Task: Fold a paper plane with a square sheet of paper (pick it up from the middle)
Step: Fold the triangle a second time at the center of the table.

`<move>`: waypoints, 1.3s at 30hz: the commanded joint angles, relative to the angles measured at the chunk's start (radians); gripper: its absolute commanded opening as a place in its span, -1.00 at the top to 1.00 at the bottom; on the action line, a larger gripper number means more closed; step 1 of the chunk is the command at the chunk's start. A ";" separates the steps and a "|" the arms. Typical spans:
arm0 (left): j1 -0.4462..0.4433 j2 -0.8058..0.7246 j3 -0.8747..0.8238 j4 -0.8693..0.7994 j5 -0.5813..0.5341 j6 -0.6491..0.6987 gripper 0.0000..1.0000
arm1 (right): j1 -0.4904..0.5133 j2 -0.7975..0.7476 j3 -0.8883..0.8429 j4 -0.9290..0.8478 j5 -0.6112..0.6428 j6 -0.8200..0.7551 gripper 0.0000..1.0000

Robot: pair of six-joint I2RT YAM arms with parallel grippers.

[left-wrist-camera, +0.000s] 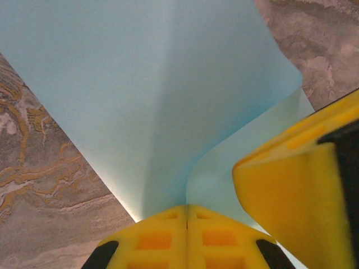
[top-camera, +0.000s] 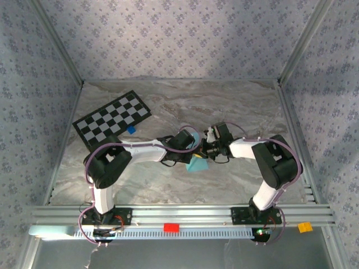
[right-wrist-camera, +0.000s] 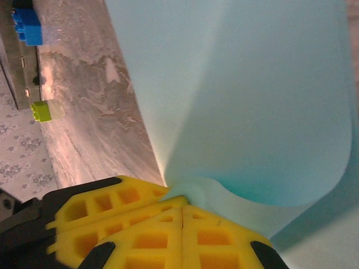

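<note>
The square sheet of paper (top-camera: 197,165), light sky-blue, lies partly folded under both grippers on the middle of the marble table. My left gripper (top-camera: 191,147) is shut on its left side. In the left wrist view the paper (left-wrist-camera: 140,95) spreads upward from the closed yellow fingertips of the left gripper (left-wrist-camera: 187,208), with a soft centre crease. My right gripper (top-camera: 208,147) meets the left one and is shut on the paper. In the right wrist view the right gripper (right-wrist-camera: 182,208) pinches a curled bit of the paper (right-wrist-camera: 252,95). No finished paper plane is visible.
A black-and-white checkerboard card (top-camera: 112,118) lies at the back left, with a tiny dark-blue block (top-camera: 131,129) beside it. A red block (top-camera: 171,227) and an orange block (top-camera: 304,227) sit on the front rail. A blue brick (right-wrist-camera: 31,28) and a green brick (right-wrist-camera: 40,110) lie by a metal rail.
</note>
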 commanded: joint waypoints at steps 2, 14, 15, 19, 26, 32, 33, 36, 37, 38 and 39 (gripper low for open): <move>0.002 0.029 0.000 -0.044 -0.004 0.007 0.96 | -0.016 0.031 -0.051 0.011 0.022 0.004 1.00; 0.003 0.035 0.007 -0.064 -0.006 0.012 0.96 | -0.049 -0.041 -0.019 -0.031 0.002 -0.019 0.96; 0.003 0.035 0.007 -0.065 -0.006 0.012 0.96 | -0.055 -0.046 -0.007 -0.045 0.007 -0.026 0.96; 0.002 0.036 0.011 -0.067 -0.005 0.013 0.96 | -0.084 -0.015 0.014 -0.054 0.003 -0.036 0.96; 0.003 0.037 0.011 -0.073 -0.005 0.013 0.96 | -0.110 0.057 -0.024 -0.042 0.079 -0.003 0.97; 0.003 0.038 0.006 -0.071 -0.005 0.013 0.96 | -0.147 0.049 -0.036 -0.024 0.060 0.032 0.97; 0.003 0.039 0.006 -0.073 -0.005 0.012 0.96 | -0.150 0.029 -0.025 -0.041 0.063 0.028 0.97; 0.003 0.036 0.003 -0.071 -0.007 0.012 0.96 | -0.161 -0.015 0.005 -0.075 0.056 0.011 0.96; 0.003 0.036 0.003 -0.071 -0.007 0.012 0.96 | -0.165 -0.022 0.013 -0.083 0.048 0.010 0.96; 0.003 0.036 0.004 -0.073 -0.006 0.012 0.96 | -0.168 -0.028 0.018 -0.080 0.039 0.010 0.96; 0.003 0.036 0.004 -0.073 -0.007 0.014 0.96 | -0.167 -0.034 0.022 -0.065 0.018 0.007 0.95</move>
